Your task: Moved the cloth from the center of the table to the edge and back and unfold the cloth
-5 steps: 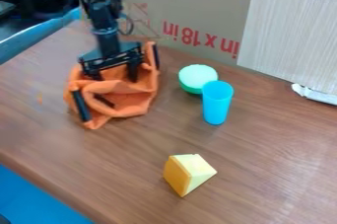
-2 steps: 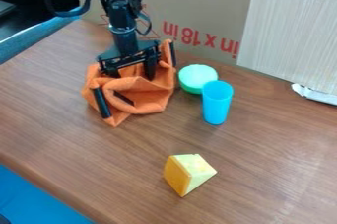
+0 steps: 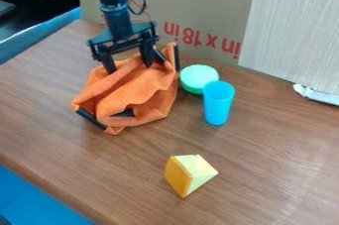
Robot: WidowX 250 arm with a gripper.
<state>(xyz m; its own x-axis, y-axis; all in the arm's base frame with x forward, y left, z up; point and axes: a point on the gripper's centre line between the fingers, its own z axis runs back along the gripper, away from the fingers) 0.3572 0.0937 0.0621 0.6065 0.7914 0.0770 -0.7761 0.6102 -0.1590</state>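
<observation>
The gripper (image 3: pixel 128 67) hangs over the upper part of the orange cloth (image 3: pixel 136 92), at the upper left of the table. Its two fingers stand wide apart, their tips at the cloth's upper folds; whether they touch it I cannot tell. The cloth is crumpled, with raised folds and a dark gap in its lower middle. Black strips show at its lower left corner and along its upper right edge.
A green bowl-like object (image 3: pixel 198 79) stands close to the cloth's right side, with an upright blue cup (image 3: pixel 218 103) beside it. Nearer the front is a yellow wedge (image 3: pixel 188 175). A cardboard panel (image 3: pixel 192 1) borders the back of the table (image 3: pixel 265 169).
The gripper and cloth first shifted right. Since then the gripper has risen and moved slightly left, while the cloth's lower left has spread outward and its folds have changed shape.
</observation>
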